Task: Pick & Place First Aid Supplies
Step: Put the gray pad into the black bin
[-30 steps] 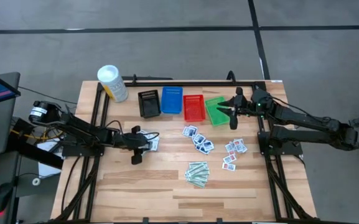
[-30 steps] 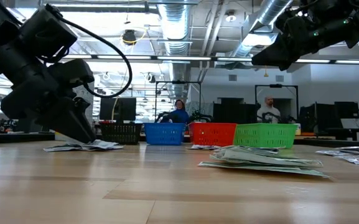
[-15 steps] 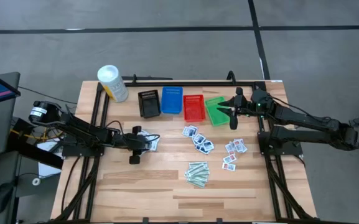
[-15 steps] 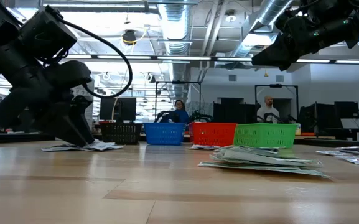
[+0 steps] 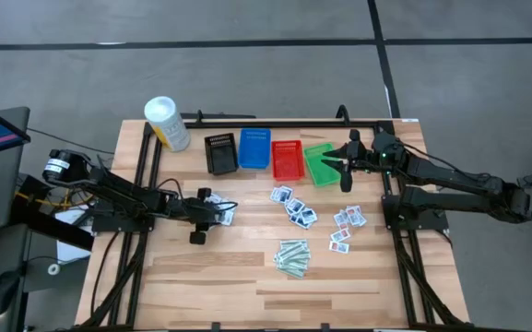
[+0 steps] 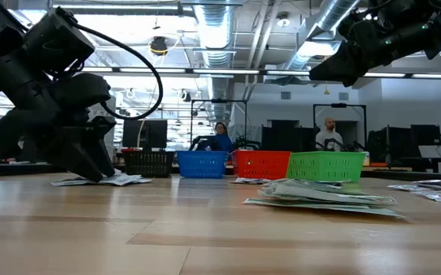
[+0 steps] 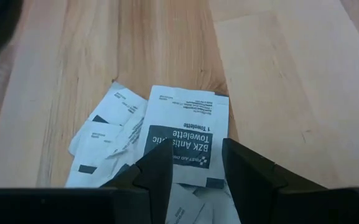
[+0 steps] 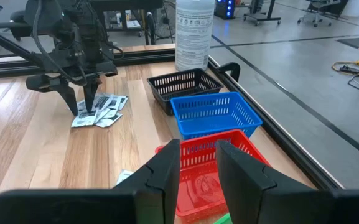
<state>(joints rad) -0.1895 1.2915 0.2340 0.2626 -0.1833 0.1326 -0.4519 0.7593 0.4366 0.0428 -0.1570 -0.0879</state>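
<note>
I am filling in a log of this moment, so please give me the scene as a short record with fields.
left tool: open, down at a pile of white towelette packets, one packet between its fingers
right tool: held above the green basket, nothing seen in it
baskets: black, blue, red, green, in one row
other supplies: loose packets, pale-green strips
white tub: at the table's far left corner

Ceiling ducts (image 6: pixel 220 30) are running overhead at twelve o'clock; two people (image 6: pixel 222 136) are sitting among desks beyond.
</note>
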